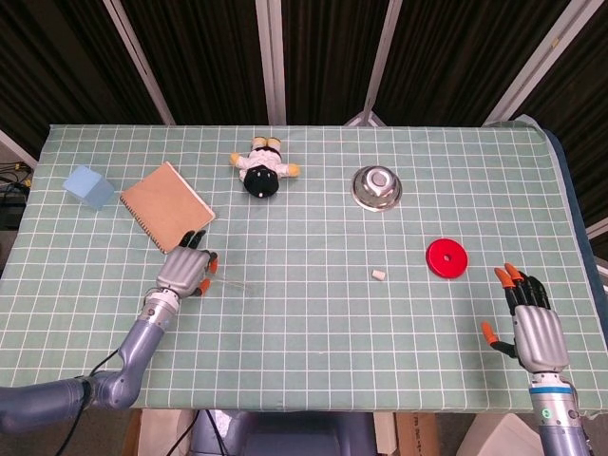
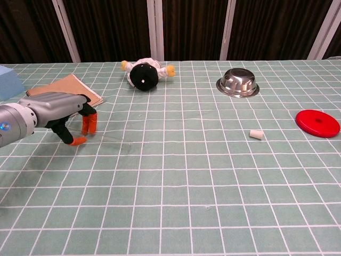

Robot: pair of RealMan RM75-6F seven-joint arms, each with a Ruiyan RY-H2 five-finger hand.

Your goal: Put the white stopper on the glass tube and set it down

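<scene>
Green cloth (image 1: 313,361): gridded cover over the whole table. The dial below is read from the head view, with 12 at the far edge.
Left hand (image 1: 185,271): about 8 o'clock on the table, just below the notebook (image 1: 166,204). The palm faces down and the fingers are hooked toward the cloth. In the chest view the thumb and fingers stand apart with nothing seen between them. It is probably set there to pick the tube up by its near end.
Right hand (image 1: 534,318): about 4 o'clock, near the front edge and well apart from everything else. The fingers are spread and it holds nothing. My guess is that it waits there, since the stopper lies on its side of the table.
Tube (image 1: 236,281): clear glass, very faint, lying flat on the cloth just at 3 o'clock of the left fingertips. Whether a fingertip touches it is too faint to tell.
Tube axis: the long axis runs roughly 9 to 3, dipping slightly toward 4. One end is by the left hand and the other points roughly toward the stopper. Which end is open I cannot tell.
Stopper (image 1: 379,275): small and white, lying on its side near the centre, between the tube and the red disc (image 1: 446,257). It is well apart from both hands and not yet fitted.
</scene>
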